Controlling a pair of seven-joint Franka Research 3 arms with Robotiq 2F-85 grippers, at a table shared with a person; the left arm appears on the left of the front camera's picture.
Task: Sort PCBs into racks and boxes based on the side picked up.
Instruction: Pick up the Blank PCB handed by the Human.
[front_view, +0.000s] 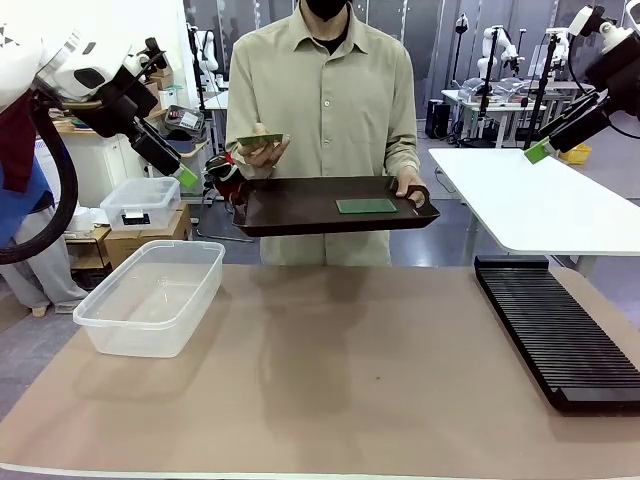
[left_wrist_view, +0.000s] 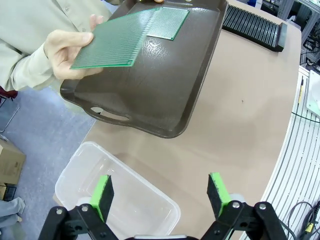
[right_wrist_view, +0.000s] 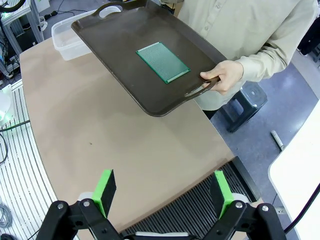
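Note:
A person at the far side holds a dark brown tray (front_view: 300, 212) above the table edge. One green PCB (front_view: 366, 206) (right_wrist_view: 163, 62) lies flat on the tray. The person's other hand lifts a second PCB (front_view: 258, 139) (left_wrist_view: 117, 40) over the tray's left end. The clear box (front_view: 150, 295) (left_wrist_view: 115, 200) stands empty at the table's left. The black slotted rack (front_view: 560, 330) (right_wrist_view: 200, 210) lies along the right side. My left gripper (front_view: 185, 177) (left_wrist_view: 161, 192) hangs open, high above the box. My right gripper (front_view: 538, 151) (right_wrist_view: 165, 192) is open too, raised over the rack's far end.
A smaller clear lidded bin (front_view: 140, 203) sits on cardboard boxes behind the table's left. A white table (front_view: 540, 205) stands at the back right. The brown tabletop (front_view: 340, 370) lies bare between box and rack.

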